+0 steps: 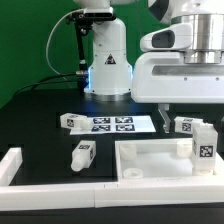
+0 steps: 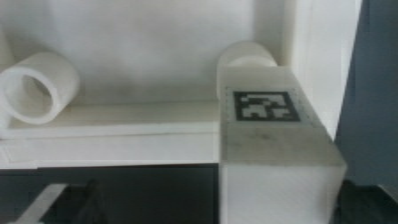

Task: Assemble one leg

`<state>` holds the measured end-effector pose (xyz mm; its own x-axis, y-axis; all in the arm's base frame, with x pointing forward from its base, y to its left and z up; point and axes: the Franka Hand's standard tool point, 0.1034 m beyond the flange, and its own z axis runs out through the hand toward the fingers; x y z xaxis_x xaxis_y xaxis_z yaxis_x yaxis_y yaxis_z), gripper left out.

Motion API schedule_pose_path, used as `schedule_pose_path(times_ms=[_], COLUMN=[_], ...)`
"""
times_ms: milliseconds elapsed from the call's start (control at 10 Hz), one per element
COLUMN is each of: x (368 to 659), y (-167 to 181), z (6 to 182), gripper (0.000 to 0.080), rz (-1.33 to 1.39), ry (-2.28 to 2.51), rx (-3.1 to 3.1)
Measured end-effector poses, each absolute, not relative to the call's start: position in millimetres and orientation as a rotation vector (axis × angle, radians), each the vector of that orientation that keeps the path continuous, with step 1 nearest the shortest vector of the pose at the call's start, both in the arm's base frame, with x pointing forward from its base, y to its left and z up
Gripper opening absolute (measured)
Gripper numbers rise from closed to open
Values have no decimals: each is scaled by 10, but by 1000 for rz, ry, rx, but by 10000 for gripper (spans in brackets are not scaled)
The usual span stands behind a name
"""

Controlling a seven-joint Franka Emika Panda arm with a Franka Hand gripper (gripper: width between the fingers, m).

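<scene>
A white leg [image 1: 205, 141] with a marker tag stands upright at the exterior view's right, by the near right corner of the white tabletop [image 1: 150, 172]. In the wrist view this leg [image 2: 270, 120] runs down between my fingers. My gripper [image 1: 190, 120] hangs over it, open, with the dark fingertips [image 2: 63, 205] apart on either side and not touching it. One fingertip [image 1: 165, 117] shows in the exterior view. A second leg [image 1: 185, 125] lies just behind the first. A third leg [image 1: 82, 153] lies left of the tabletop and another [image 1: 70, 121] lies left of the marker board.
The marker board [image 1: 108, 124] lies in front of the robot base [image 1: 107, 70]. A white L-shaped wall [image 1: 12, 165] sits at the front left. A round white ring [image 2: 36, 92] shows inside the tabletop in the wrist view.
</scene>
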<state>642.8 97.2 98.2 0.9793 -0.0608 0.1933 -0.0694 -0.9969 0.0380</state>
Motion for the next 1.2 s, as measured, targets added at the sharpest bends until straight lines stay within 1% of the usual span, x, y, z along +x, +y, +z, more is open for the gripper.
schedule_pose_path(times_ms=[900,1000,1100,1200], x=[6428,6444,6487,6501], y=[972,944,847,769], z=[982,1012,1097,1089], gripper=[649,649,649,649], rz=[299,304,322,322], ry=[-101,-74,-91,-141], rx=[3081,3090,3122,3165])
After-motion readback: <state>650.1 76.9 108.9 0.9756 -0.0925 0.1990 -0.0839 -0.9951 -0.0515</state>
